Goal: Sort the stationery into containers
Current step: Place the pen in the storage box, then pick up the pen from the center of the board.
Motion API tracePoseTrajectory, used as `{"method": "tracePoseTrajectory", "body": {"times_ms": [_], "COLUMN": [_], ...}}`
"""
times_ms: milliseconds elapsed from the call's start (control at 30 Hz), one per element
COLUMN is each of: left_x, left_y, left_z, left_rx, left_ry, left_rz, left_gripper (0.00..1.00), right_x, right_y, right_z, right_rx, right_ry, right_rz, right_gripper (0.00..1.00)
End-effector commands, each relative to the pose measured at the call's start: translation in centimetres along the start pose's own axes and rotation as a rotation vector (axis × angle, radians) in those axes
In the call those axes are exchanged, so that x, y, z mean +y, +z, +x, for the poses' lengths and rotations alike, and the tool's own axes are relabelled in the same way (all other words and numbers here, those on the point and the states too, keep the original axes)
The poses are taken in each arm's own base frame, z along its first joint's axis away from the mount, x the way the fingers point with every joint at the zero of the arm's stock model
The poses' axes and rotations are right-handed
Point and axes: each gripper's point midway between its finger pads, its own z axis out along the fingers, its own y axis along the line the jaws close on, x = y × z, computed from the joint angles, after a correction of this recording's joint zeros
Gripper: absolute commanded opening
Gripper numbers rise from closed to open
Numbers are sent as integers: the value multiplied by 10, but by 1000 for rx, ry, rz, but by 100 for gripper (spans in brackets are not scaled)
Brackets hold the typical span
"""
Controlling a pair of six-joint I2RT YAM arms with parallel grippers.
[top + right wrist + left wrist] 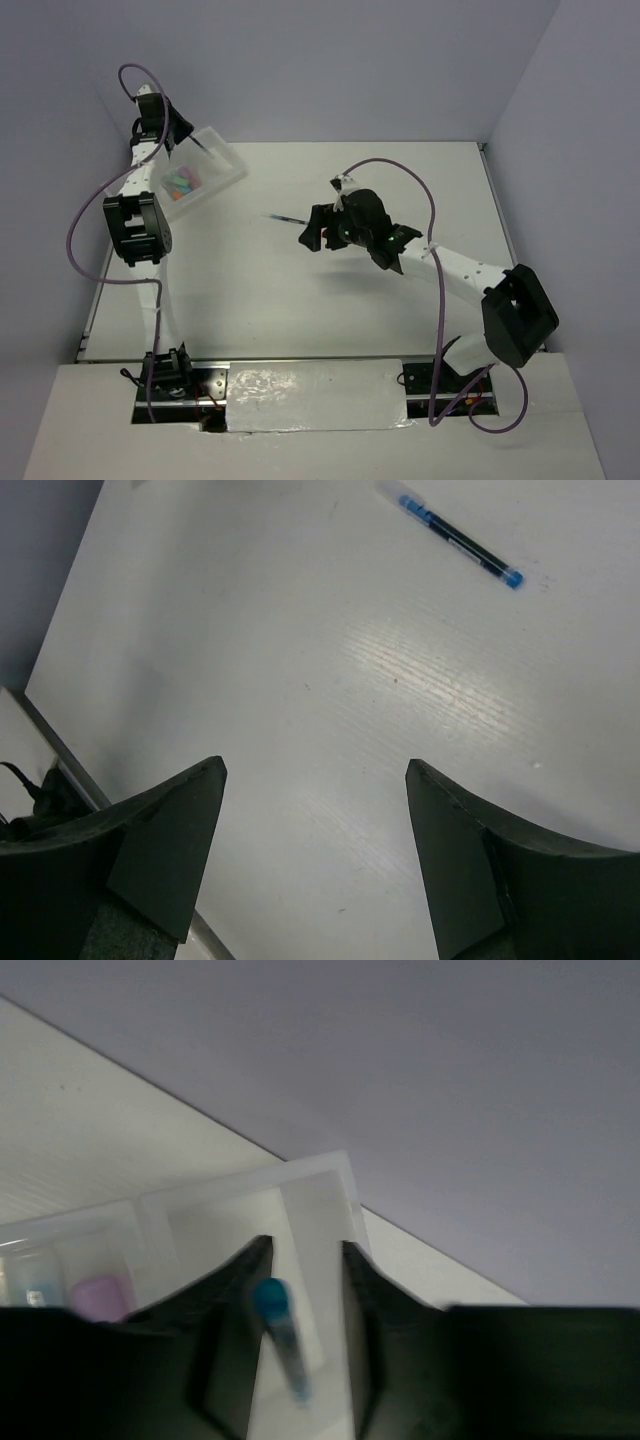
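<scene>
The translucent white tray (225,165) lies at the far left, with coloured markers (182,182) in it. My left gripper (195,142) hovers over the tray's far end. In the left wrist view its jaws (305,1248) stand apart. A blurred thin pen with a blue end (280,1335) lies loose between them, close to the left finger, over the tray's end compartment (320,1210). A lilac marker (100,1295) sits in a compartment further left. My right gripper (312,226) (315,768) is open and empty above the table. The thin dark-blue pen (283,218) (460,546) lies just beyond it.
Grey walls enclose the table on the left, back and right. The tray sits near the back-left corner, close to the wall. The left arm's elbow (138,228) stands over the table's left edge. The table's near-left edge (60,755) shows in the right wrist view.
</scene>
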Motion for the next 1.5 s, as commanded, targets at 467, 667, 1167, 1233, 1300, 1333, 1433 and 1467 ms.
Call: {"method": "tracePoseTrajectory", "body": {"times_ms": [467,667,1167,1233,1300,1333,1433,1467], "left_x": [-78,-77,-68,-65,-63,-66,-65,-66], "left_y": [-86,-204,-316,-317,-317,-320,-321,-322], "left_z": [-36,-1,110,130,143,150,162,165], "left_rx": [40,75,184,224,251,266,274,281], "left_ry": [-47,-118,51,58,57,62,72,67], "left_rz": [237,269,361,362,370,380,373,378], "left_gripper": [99,99,99,99,99,99,99,99], "right_x": [-59,-87,-106,-103,-100,-101,-93,-91], "right_y": [121,169,188,186,183,180,174,172], "right_z": [-44,-42,30,35,41,44,58,63], "right_rx": [199,309,498,514,541,560,597,606], "right_ry": [-370,-404,-473,-486,-506,-510,-547,-552], "right_rz": [284,302,193,190,201,207,215,217], "right_gripper": [75,65,50,40,34,27,10,0]}}
